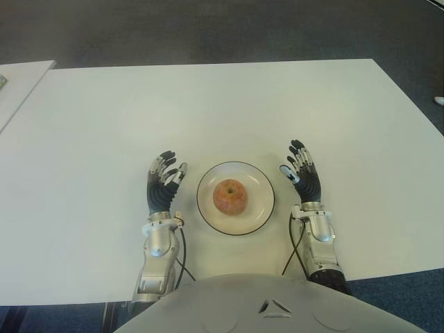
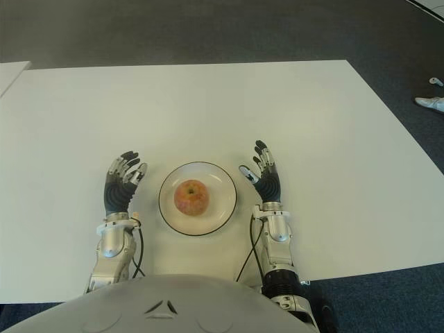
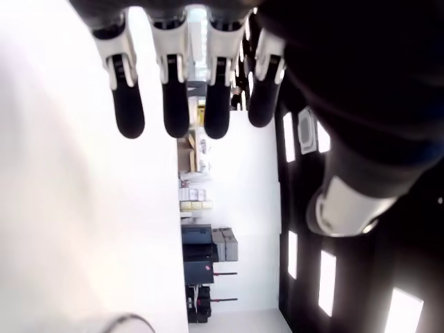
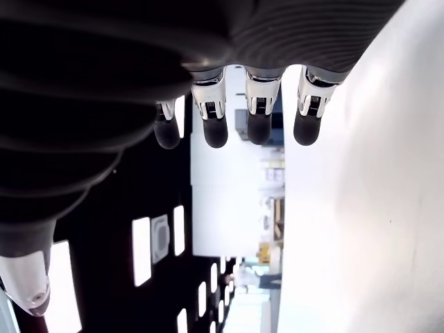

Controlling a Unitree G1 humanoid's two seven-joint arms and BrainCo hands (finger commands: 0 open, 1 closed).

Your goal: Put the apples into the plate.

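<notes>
**Desk:** What do your head cameras give you?

**Me:** I count one apple (image 1: 229, 197), and it sits in the middle of the one plate (image 1: 258, 182), a white one with a dark rim, on the white table (image 1: 208, 111). I see my two hands either side of it: the left hand (image 1: 164, 184) just beside the plate's left edge, the right hand (image 1: 302, 173) just beside its right edge. Neither touches the plate as far as I can tell.

**Desk:** Left wrist camera?

**Me:** I count four fingers (image 3: 130, 104) hanging straight and apart, plus the thumb (image 3: 347, 208) off to one side. Spread, nothing between them. A sliver of the plate's rim shows at the edge.

**Desk:** Right wrist?

**Me:** Same count: four fingertips (image 4: 215, 128) in a row, extended and separated, thumb (image 4: 28, 288) well away from them. Spread too, holding nothing. No apple in either wrist view.
</notes>
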